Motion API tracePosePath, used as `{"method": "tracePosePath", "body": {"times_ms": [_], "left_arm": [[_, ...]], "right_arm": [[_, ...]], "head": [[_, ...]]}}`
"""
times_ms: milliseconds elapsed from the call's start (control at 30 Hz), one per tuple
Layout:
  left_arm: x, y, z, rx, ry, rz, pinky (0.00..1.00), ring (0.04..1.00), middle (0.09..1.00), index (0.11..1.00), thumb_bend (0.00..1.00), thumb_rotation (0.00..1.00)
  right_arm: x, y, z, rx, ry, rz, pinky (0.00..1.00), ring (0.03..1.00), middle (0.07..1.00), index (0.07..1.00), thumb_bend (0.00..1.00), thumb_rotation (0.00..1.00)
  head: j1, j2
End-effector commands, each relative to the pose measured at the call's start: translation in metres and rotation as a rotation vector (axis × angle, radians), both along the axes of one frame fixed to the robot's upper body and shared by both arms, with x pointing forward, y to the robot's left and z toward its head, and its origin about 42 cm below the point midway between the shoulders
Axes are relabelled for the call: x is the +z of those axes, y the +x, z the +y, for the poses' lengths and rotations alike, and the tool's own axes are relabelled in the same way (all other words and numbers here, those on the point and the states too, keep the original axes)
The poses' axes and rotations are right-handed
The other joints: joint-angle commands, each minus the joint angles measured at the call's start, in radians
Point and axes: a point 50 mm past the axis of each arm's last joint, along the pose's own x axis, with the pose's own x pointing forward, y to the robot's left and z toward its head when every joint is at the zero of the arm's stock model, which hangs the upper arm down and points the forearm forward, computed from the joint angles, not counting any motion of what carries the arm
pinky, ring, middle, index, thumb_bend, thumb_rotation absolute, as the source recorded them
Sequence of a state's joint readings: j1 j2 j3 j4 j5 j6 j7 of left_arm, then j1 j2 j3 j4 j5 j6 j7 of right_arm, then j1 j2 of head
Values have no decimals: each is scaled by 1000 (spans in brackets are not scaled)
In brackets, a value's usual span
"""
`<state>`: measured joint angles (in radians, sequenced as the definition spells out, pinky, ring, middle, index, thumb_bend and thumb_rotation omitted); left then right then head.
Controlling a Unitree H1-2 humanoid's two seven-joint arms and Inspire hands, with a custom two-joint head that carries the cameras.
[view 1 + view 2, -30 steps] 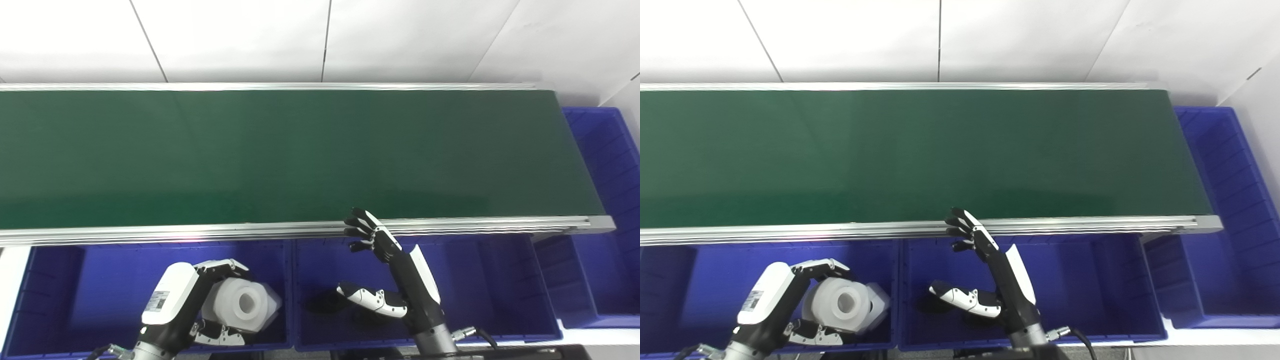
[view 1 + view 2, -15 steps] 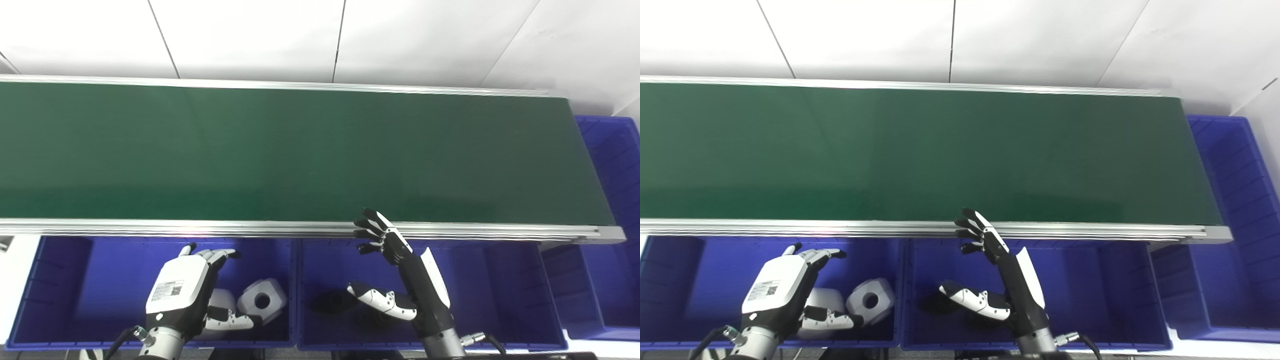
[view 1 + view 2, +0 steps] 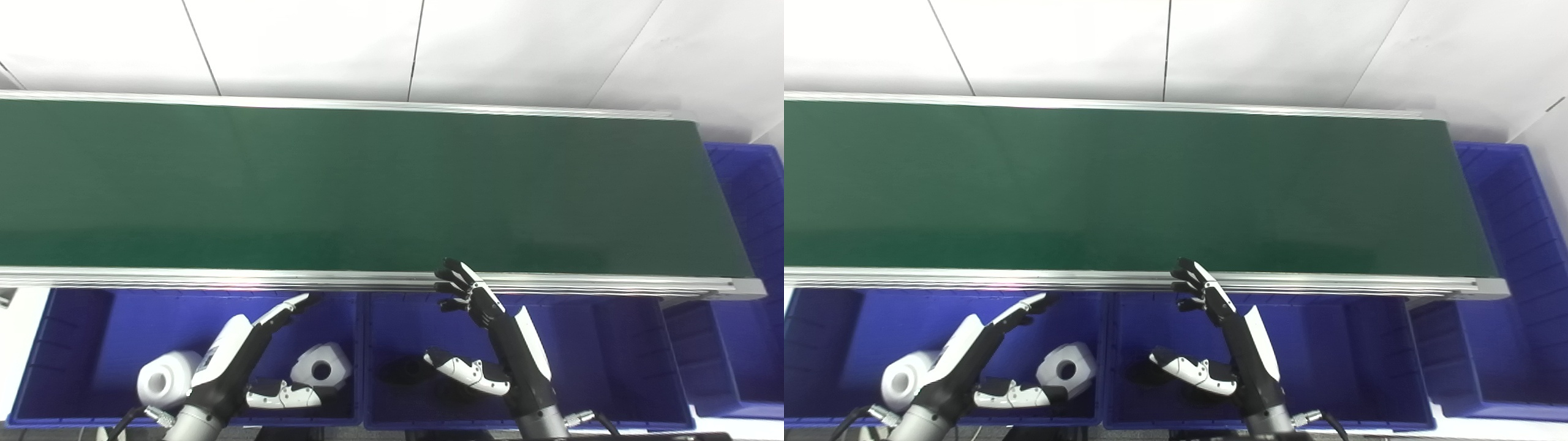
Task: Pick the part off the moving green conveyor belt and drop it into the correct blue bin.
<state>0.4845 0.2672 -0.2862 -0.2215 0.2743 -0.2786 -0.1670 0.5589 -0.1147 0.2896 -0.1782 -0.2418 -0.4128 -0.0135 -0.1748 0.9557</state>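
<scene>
Two white parts (image 3: 321, 369) lie in the left blue bin (image 3: 73, 318) by the left hand's (image 3: 245, 361) spread, empty fingers (image 3: 288, 304); drop looks done, conveyor belt (image 3: 367, 190) bare.

A matt green conveyor belt (image 3: 367, 190) is edged by brushed, shiny metal rails (image 3: 367, 280). Smooth, glossy blue plastic bins (image 3: 92, 343) are seen beside the glossy white-and-black plastic left robot hand (image 3: 245, 361). White parts (image 3: 321, 367) look smooth, matt plastic.

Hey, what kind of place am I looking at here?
Probably a factory-style sorting station: a long green conveyor belt, blue bins along its near edge, white parts in one bin.
</scene>
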Motion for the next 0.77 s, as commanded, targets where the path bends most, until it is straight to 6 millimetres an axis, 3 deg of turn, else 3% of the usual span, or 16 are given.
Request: {"method": "tracePosePath", "body": {"times_ms": [0,367,733], "left_arm": [[8,4,0,-31,-130,-95,824,865,888,876,747,493],[-4,3,0,32,-258,-70,869,889,889,882,738,398],[-9,5,1,71,-306,-48,831,862,878,875,720,354]], "right_arm": [[8,-4,5,18,10,-35,703,824,876,915,684,488],[4,-7,9,30,-8,-34,717,839,896,934,713,472],[1,-6,10,36,-26,-25,725,849,902,936,693,468]], "head": [[-8,-7],[-31,-33],[-33,-34]]}}
